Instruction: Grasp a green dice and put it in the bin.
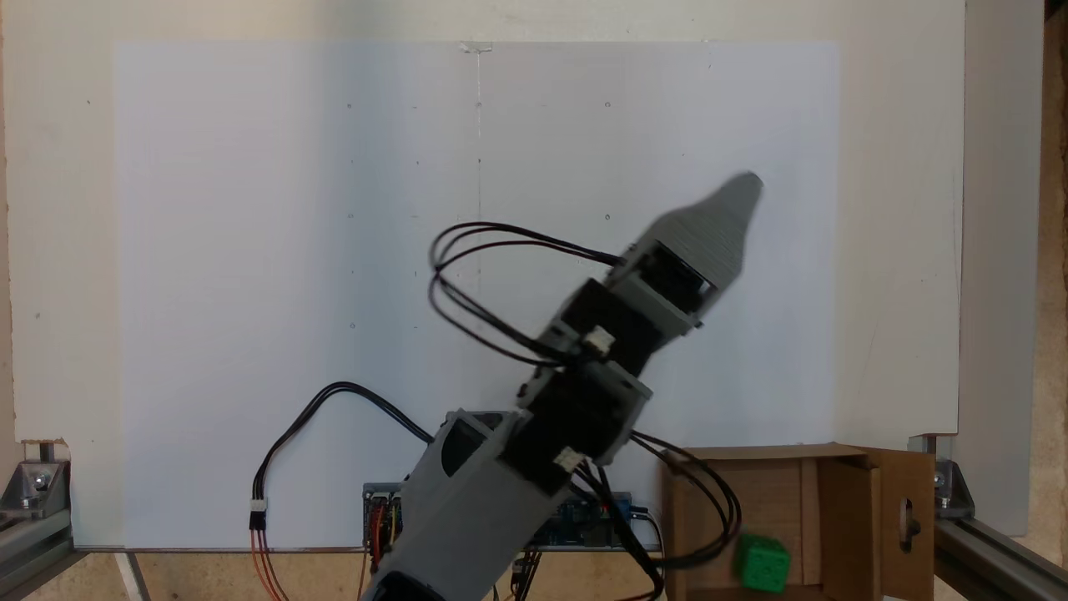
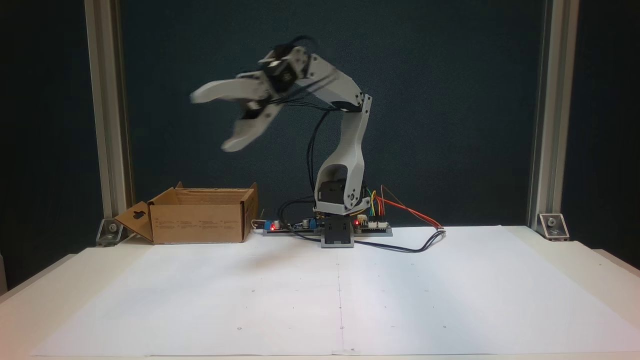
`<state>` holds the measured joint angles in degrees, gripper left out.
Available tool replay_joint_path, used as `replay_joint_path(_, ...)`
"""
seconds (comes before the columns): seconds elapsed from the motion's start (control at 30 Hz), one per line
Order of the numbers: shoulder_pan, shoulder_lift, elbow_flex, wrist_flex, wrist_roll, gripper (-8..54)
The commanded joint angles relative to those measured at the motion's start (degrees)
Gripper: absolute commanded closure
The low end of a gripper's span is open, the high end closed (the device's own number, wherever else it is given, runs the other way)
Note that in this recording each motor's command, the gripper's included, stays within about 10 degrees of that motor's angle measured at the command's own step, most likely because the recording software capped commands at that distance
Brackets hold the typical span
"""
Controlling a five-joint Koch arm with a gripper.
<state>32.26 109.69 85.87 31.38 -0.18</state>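
The white paper sheet [image 2: 340, 300] is spread closest to the camera in a fixed view, over the table [image 2: 30, 305], w/ nothing seen lying on it. Behind it the arm's base and controller boards [image 2: 372, 227] are mounted at the far edge. The gripper [image 2: 212, 122] is raised high in the air, above and to the right of the bin [image 2: 200, 222] in that view — its jaws are spread wide, nothing held between them; some motion blur is noted. In a fixed view from above, the green dice [image 1: 763, 563] is seen resting inside the bin [image 1: 843, 517], on its floor near the lower edge, partly behind a loop of black cable [image 1: 709, 509]. The task is judged approx. done — dice delivered, release made. What is left is presumably only the arm's return to rest.
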Motion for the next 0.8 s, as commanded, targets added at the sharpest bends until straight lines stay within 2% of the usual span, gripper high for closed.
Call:
replay_joint_path(0.0,-8.0,2.0,-3.4,-2.5,2.1,1.4)
replay_joint_path(0.17,-23.6,4.7,-1.1,-2.5,2.2,1.4)
replay_joint_path(0.33,-33.4,9.9,8.9,-4.6,2.5,1.1)
replay_joint_path(0.77,-35.2,25.2,40.1,-37.8,2.2,0.1)
